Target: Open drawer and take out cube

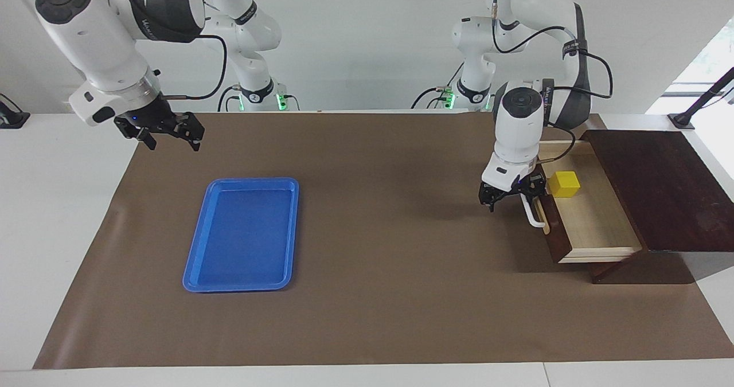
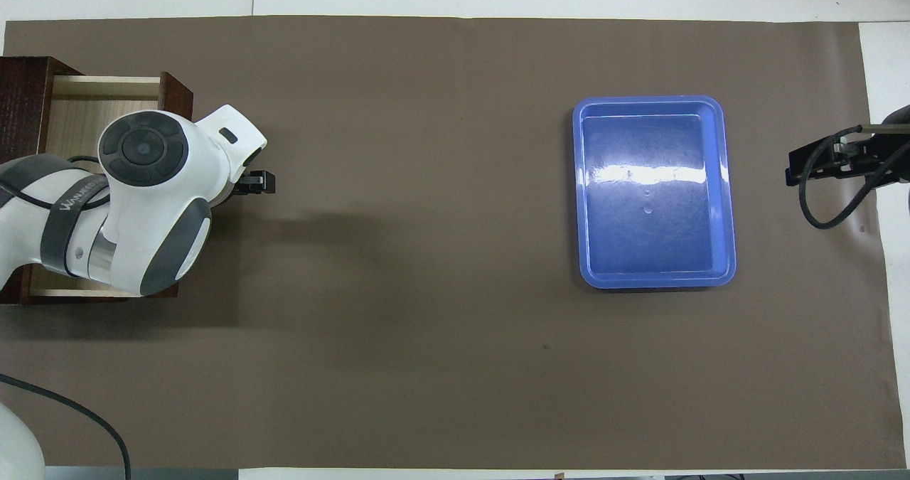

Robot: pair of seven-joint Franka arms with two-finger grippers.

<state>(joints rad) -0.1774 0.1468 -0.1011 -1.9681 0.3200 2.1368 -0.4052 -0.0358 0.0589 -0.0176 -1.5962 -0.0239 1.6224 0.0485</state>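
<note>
The drawer (image 1: 596, 221) stands pulled out of its dark brown cabinet (image 1: 659, 186) at the left arm's end of the table, its pale inside showing. The yellow cube (image 1: 563, 183) rests in the drawer's corner nearest the robots, close to the front panel. My left gripper (image 1: 512, 196) is low at the end of the white bar handle (image 1: 534, 214) nearest the robots, fingers spread, one hooked at the bar. In the overhead view the left arm covers the cube and much of the drawer (image 2: 78, 110). My right gripper (image 1: 170, 139) waits open and empty in the air over the mat's edge.
A flat blue tray (image 1: 243, 233) lies empty on the brown mat toward the right arm's end, also seen from above as the blue tray (image 2: 654, 192). The right gripper (image 2: 817, 163) hangs beside it, past the tray's long side.
</note>
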